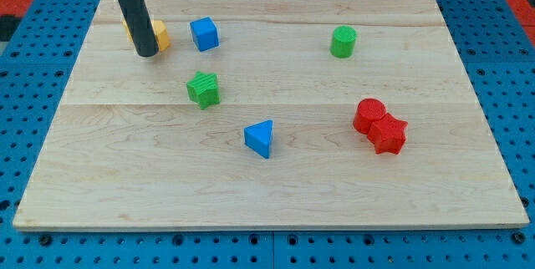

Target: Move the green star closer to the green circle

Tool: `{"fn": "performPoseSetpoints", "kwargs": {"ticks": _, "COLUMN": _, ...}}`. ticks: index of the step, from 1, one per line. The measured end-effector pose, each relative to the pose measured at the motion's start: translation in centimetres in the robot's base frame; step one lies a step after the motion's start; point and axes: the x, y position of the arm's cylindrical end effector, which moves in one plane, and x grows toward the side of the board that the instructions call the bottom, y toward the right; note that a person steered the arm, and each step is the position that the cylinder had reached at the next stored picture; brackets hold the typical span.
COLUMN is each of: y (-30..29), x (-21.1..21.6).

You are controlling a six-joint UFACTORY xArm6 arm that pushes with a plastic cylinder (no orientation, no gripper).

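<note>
The green star (pixel 203 88) lies left of the board's middle. The green circle (pixel 343 42) stands at the upper right, well apart from the star. My tip (pixel 147 53) rests on the board at the upper left, up and to the left of the green star and not touching it. The rod partly hides a yellow block (pixel 160 35) just behind it.
A blue cube (pixel 204 33) sits right of the yellow block. A blue triangle (pixel 260 139) lies below the middle. A red circle (pixel 369 115) and a red star (pixel 389 134) touch each other at the right. The wooden board (pixel 276 194) lies on a blue pegboard.
</note>
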Motion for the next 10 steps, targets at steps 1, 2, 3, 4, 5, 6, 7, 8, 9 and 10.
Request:
{"fn": "performPoseSetpoints", "kwargs": {"ticks": 1, "y": 0.0, "x": 0.4}}
{"fn": "performPoseSetpoints", "kwargs": {"ticks": 2, "y": 0.0, "x": 4.4}}
{"fn": "performPoseSetpoints", "kwargs": {"ticks": 3, "y": 1.2, "x": 7.6}}
{"fn": "performPoseSetpoints", "kwargs": {"ticks": 4, "y": 5.1, "x": 8.7}}
{"fn": "performPoseSetpoints", "kwargs": {"ticks": 5, "y": 8.7, "x": 8.7}}
{"fn": "performPoseSetpoints", "kwargs": {"ticks": 6, "y": 10.4, "x": 8.8}}
{"fn": "performPoseSetpoints", "kwargs": {"ticks": 7, "y": 12.0, "x": 8.8}}
{"fn": "performPoseSetpoints", "kwargs": {"ticks": 8, "y": 14.5, "x": 7.8}}
{"fn": "performPoseSetpoints", "kwargs": {"ticks": 9, "y": 18.0, "x": 6.4}}
{"fn": "performPoseSetpoints", "kwargs": {"ticks": 10, "y": 22.5, "x": 4.5}}
